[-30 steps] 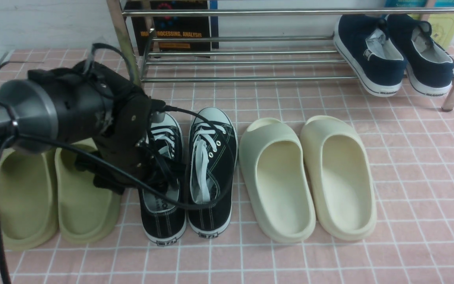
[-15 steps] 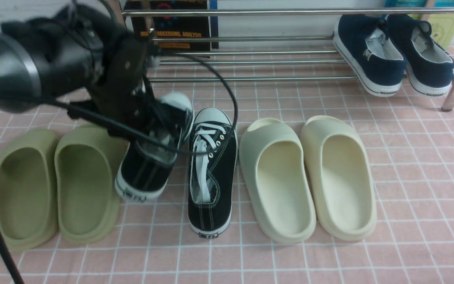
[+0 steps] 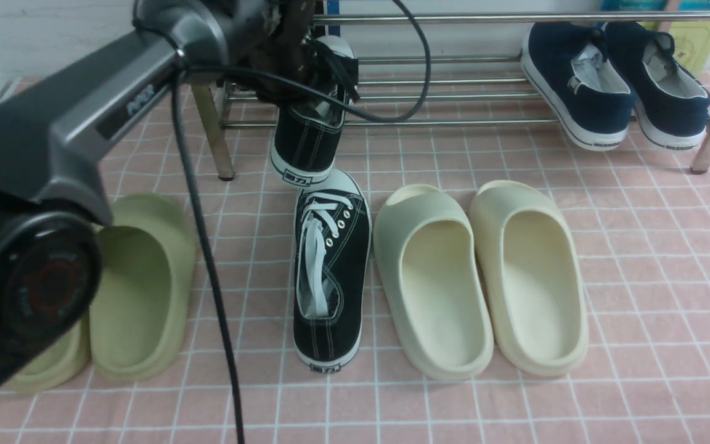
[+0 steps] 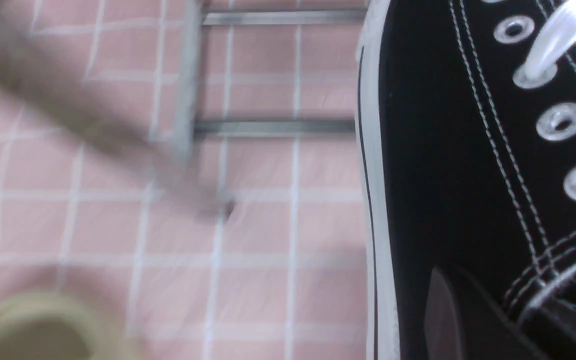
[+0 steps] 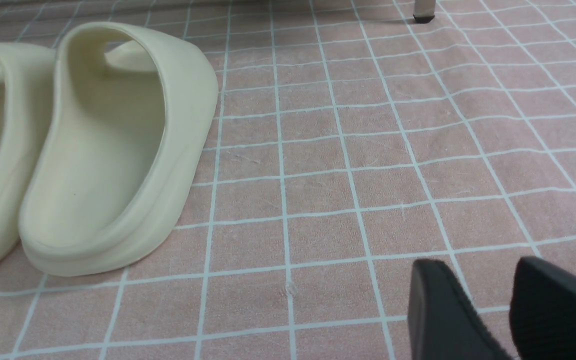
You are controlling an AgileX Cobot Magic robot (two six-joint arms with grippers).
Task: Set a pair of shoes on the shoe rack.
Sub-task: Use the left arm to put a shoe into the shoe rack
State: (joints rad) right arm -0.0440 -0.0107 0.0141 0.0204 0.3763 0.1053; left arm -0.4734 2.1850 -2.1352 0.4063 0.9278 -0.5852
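Note:
My left gripper point(image 3: 307, 77) is shut on one black canvas sneaker point(image 3: 309, 132) and holds it in the air, heel hanging down, toe up against the left part of the chrome shoe rack point(image 3: 453, 18). In the left wrist view the sneaker point(image 4: 433, 150) fills the side of the frame, with the gripper point(image 4: 498, 305) clamped on its collar. The second black sneaker point(image 3: 330, 271) lies on the pink floor, toe towards the rack. My right gripper point(image 5: 488, 290) hovers low over the floor, slightly open and empty.
Navy slip-on shoes point(image 3: 614, 80) sit on the rack's right end. Cream slides point(image 3: 484, 277) lie right of the floor sneaker and also show in the right wrist view point(image 5: 108, 150). Green slides point(image 3: 136, 283) lie to its left. The rack's left post point(image 3: 210, 123) stands by the held sneaker.
My left gripper has lifted the left sneaker off the floor beside its mate and carried it up and forward to the rack. The other sneaker has stayed in place.

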